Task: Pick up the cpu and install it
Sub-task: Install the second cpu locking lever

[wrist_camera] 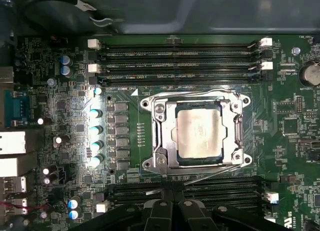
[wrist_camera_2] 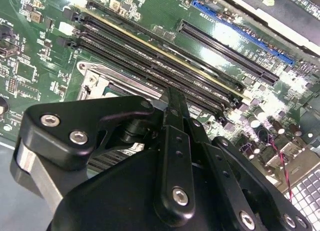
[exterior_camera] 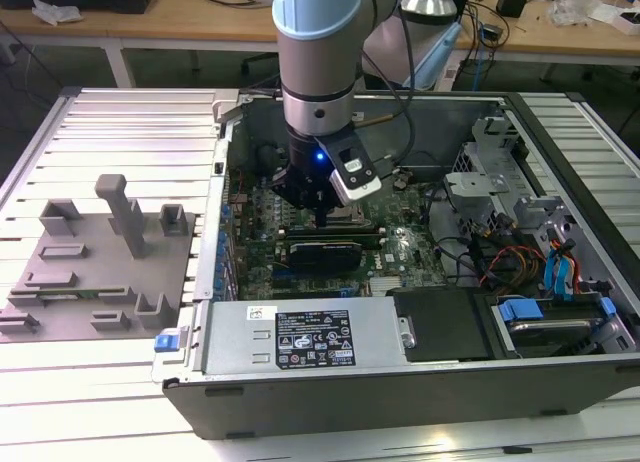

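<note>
- The cpu [wrist_camera: 198, 135] lies flat in the socket [wrist_camera: 162, 162] on the motherboard [wrist_camera: 60, 81].
- The hand [wrist_camera: 172, 211] sits at the cpu's 6 o'clock in the first wrist view, holding nothing; finger spread: fully shut.

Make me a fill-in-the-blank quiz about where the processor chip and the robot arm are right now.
1. The small square silver-topped cpu lies inside the metal-edged square ____ on the green motherboard.
2. In the exterior view, the gripper hangs inside the open computer ____.
3. The grey plastic fixture plate lies to the exterior view's ____ of the black computer case.
4. In the first wrist view, long black memory ____ run along two opposite sides of the socket frame.

Missing words: socket; case; left; slots
</note>
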Available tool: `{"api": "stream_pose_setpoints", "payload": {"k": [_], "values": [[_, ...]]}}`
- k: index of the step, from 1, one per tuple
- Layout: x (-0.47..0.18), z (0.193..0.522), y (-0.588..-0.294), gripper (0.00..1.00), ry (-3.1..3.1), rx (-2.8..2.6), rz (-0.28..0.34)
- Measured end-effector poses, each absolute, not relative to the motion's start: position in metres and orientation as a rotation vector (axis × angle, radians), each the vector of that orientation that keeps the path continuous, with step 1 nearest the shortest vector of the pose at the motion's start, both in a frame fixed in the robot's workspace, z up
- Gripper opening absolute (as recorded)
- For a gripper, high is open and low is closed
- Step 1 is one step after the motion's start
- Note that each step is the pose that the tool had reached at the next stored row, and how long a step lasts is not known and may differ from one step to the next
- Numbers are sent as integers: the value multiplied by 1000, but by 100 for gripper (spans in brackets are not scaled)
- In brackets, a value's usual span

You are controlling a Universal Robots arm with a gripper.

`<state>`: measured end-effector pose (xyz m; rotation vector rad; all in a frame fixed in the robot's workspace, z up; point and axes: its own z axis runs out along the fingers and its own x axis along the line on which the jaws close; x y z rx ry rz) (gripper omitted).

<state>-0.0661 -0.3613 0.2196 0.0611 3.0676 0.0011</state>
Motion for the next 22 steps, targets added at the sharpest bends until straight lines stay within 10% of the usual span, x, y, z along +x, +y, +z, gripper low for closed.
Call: {"api": "stream_pose_setpoints", "payload": {"k": [18, 22], "values": [[-74, 210, -361, 11, 3068, 61, 16], [-75, 208, -361, 11, 3067, 65, 100]]}}
